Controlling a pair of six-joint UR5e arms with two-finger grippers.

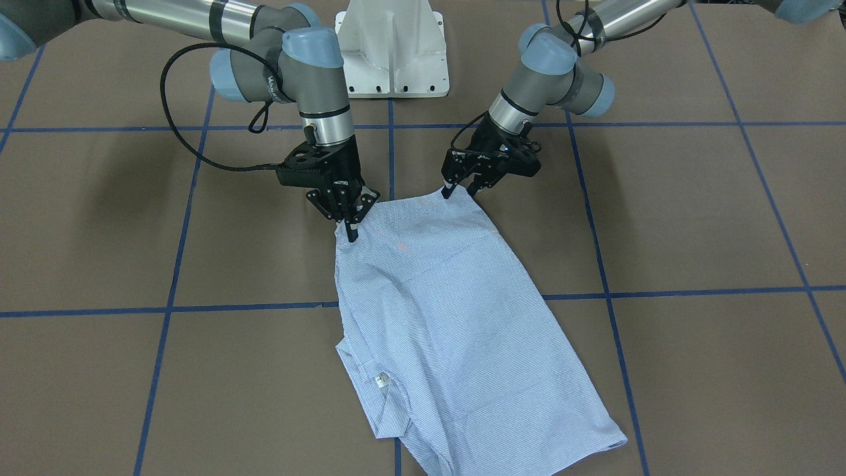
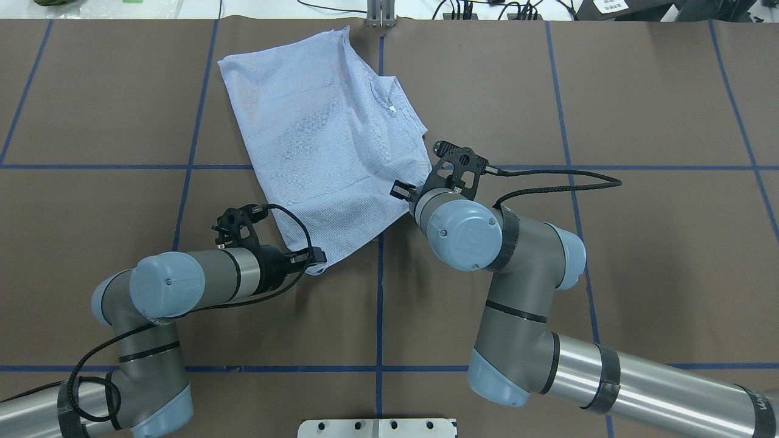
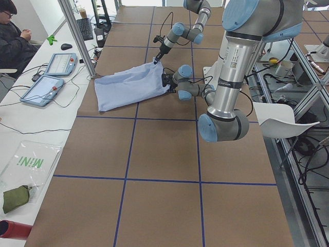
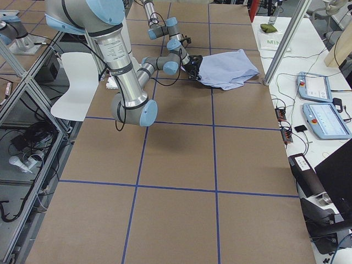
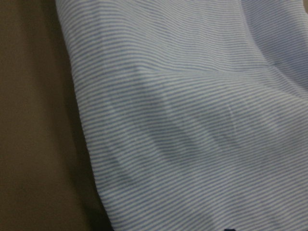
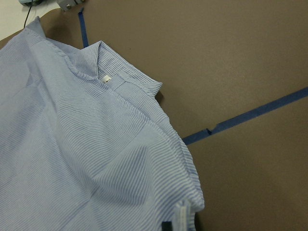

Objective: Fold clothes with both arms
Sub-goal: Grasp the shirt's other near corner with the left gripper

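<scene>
- Light blue shirt (image 1: 436,311) lies on the brown surface (image 1: 694,218), with its collar end away from the robot
- right hand (image 1: 351,228) is clamped on one near hem corner
- left hand (image 1: 459,190) is closing on the other hem corner

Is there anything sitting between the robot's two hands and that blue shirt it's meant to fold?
Nothing visible stands in the way. The left hand is closing on a corner of the shirt along its edge nearest the robot, and the right hand pinches the other, holding it slightly up off the table.
</scene>
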